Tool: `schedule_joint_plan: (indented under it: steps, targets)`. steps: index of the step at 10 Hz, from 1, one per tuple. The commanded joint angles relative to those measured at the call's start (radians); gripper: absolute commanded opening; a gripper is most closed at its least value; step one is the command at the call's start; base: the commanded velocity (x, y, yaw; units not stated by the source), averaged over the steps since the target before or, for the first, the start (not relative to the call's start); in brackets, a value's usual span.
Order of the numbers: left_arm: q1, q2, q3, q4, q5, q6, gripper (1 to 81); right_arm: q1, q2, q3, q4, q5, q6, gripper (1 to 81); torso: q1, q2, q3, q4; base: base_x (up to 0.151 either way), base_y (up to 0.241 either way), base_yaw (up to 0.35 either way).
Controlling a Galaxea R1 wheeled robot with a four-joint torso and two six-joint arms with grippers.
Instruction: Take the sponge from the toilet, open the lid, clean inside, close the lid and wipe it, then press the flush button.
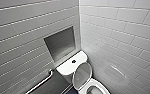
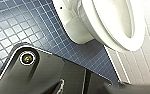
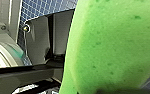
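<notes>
The sponge point(image 3: 111, 45) is seen bright green and very large in the right wrist view, pressed close against the right tool point(image 3: 118, 91). A dark part of the tool overlaps the sponge's lower edge, so the sponge is taken as gripped by it. Behind the sponge, well away from the tool, a strip of blue mosaic floor point(image 3: 41, 7) is seen.

The toilet point(image 1: 70, 65) is partly shown in the head view, set in the corner of grey tiled walls. The lid point(image 1: 82, 75) is raised, with its greyish underside turned outward and its back toward the tank. The bowl point(image 1: 101, 87) lies open below it. A dark flush button point(image 1: 73, 61) is seen on the flat tank top. A recessed niche point(image 1: 61, 42) is set in the wall above the tank, and a grab bar point(image 1: 42, 81) is mounted beside it.

In the left wrist view the white bowl is seen from its outer side, near the left arm, with its pedestal standing on the same blue floor. Whether the left tool is open or closed cannot be told.
</notes>
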Motion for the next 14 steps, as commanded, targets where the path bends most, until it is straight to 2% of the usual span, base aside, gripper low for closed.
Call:
schedule_joint_plan:
  steps: [1, 3, 6, 7, 9, 12, 14]
  targets:
    - [-0.086, -0.017, 0.048, -0.007, 0.027, -0.026, 81.1, -0.019, 0.0, -0.01, -0.019, -0.03, -0.02, 1.0, 0.003, -0.005, -0.003, 0.0, 0.0, 0.0, 0.0]
    - [-0.128, -0.007, 0.042, -0.024, 0.03, -0.026, 81.1, -0.042, 0.03, -0.033, -0.04, -0.029, -0.027, 1.0, -0.016, 0.02, 0.018, 0.0, 0.0, 0.0, 0.0]
    - [-0.181, -0.001, 0.035, -0.076, 0.035, -0.026, 81.1, -0.068, 0.109, -0.136, -0.056, -0.029, -0.03, 1.0, -0.02, 0.024, 0.022, 0.0, 0.0, 0.0, 0.0]
    - [-0.195, 0.019, 0.007, -0.087, 0.061, -0.026, 81.1, -0.069, 0.126, -0.155, -0.056, -0.029, -0.032, 1.0, -0.02, 0.024, 0.022, 0.0, 0.0, 0.0, 0.0]
    - [-0.261, 0.057, -0.071, -0.133, 0.062, -0.038, 81.1, -0.074, 0.151, -0.159, -0.056, -0.029, -0.05, 1.0, -0.02, 0.024, 0.022, 0.0, 0.0, 0.0, 0.0]
    - [-0.368, 0.057, -0.071, -0.231, 0.059, -0.115, 81.1, -0.094, 0.175, -0.17, -0.057, -0.029, -0.084, 1.0, -0.02, 0.024, 0.022, 0.0, 0.0, 0.0, 0.0]
    - [-0.431, 0.063, -0.076, -0.246, 0.055, -0.191, 81.1, -0.111, 0.175, -0.165, -0.083, -0.029, -0.102, 1.0, -0.02, 0.024, 0.022, 0.0, 0.0, 0.0, 0.0]
